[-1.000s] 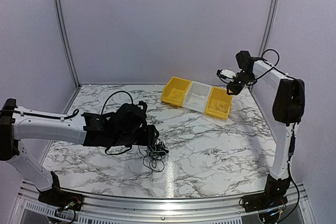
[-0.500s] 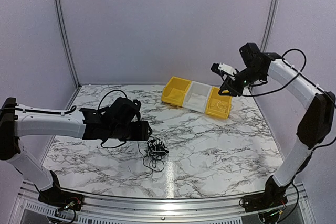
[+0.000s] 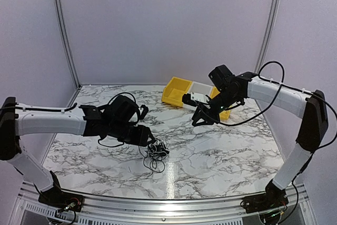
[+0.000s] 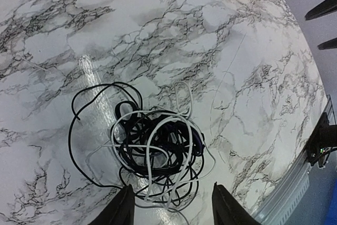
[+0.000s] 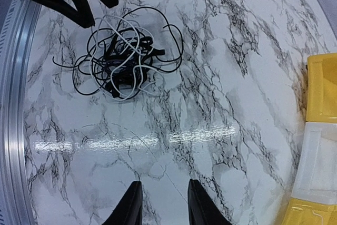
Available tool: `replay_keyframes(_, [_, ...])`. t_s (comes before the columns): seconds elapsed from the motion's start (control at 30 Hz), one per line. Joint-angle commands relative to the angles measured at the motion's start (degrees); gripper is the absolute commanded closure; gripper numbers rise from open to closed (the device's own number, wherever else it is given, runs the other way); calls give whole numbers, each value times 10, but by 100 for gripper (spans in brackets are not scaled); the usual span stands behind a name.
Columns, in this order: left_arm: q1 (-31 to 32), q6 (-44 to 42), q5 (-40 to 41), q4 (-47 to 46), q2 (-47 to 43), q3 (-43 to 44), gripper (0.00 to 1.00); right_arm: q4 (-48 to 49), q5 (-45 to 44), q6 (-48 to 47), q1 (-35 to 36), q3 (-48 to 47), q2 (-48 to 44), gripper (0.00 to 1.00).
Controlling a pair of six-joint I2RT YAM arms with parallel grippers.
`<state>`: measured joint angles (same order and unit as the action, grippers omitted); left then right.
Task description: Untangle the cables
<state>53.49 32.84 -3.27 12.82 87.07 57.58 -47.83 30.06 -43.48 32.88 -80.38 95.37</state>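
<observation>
Cables (image 4: 152,154) — tangled heap beside left gripper (image 4: 172,187)

One cable tangle (image 4: 152,151), three bins (image 3: 176,90), one left tool (image 4: 172,186), one right tool (image 5: 164,183)

Right gripper (image 3: 199,118) swung across from the back right, above the bins (image 3: 174,91), to over the marble in front of them, further left, arm now stretched out. Left gripper (image 3: 149,138) pulled back from the cables (image 3: 156,150) half a second ago. It's now lower and just beside them again.
</observation>
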Motion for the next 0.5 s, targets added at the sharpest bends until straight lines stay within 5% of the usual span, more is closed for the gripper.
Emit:
replay_keyframes(0.0, [-1,-26,10,50,51,47,52,19,-4,5,3,-34,5,69])
replay_keyframes(0.37, [-3,-64,12,73,86,113,86,15,-6,-1,8,-63,21,71])
replay_keyframes(0.47, [-3,-87,15,77,61,127,90,33,12,21,8,-97,5,79])
